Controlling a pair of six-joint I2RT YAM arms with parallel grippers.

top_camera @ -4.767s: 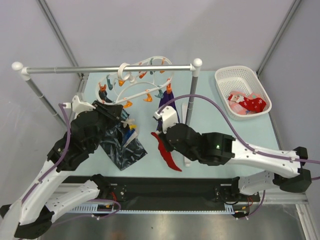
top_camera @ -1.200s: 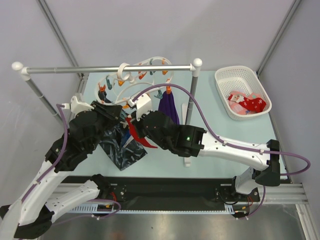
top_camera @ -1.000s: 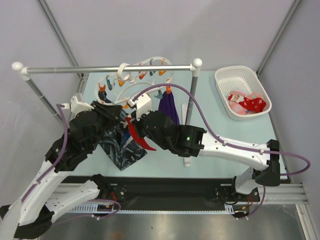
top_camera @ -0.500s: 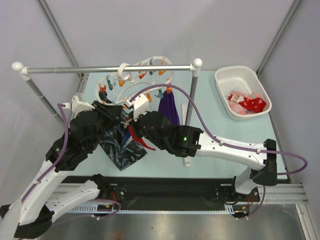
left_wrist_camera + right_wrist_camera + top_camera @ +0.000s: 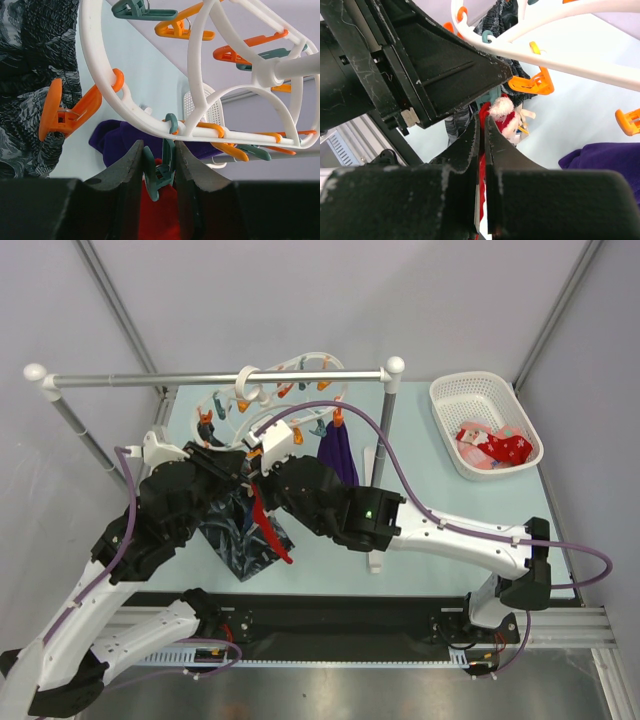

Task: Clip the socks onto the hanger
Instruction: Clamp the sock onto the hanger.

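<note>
The white oval hanger [image 5: 300, 400] hangs by its hook from the rail, with orange and teal clothespins. In the left wrist view my left gripper [image 5: 158, 162] is shut on a teal clothespin [image 5: 159, 172] under the hanger ring [image 5: 100, 85], squeezing it. A red sock [image 5: 161, 215] lies just behind the pin. My right gripper [image 5: 482, 131] is shut on that red sock [image 5: 501, 112], its red top edge up at the pin. In the top view the sock [image 5: 265, 525] dangles between both grippers. More socks [image 5: 494, 448] lie in the basket.
A white basket [image 5: 470, 392] stands at the back right. A grey rail [image 5: 150, 378] with white ball ends carries the hanger. A dark marbled cloth [image 5: 238, 540] and a purple cloth [image 5: 338, 450] hang from pins. A rail post [image 5: 380, 455] stands right of centre.
My right gripper has carried the red sock left and up from the middle of the table to the teal pin held by my left gripper. The left arm has barely moved.
</note>
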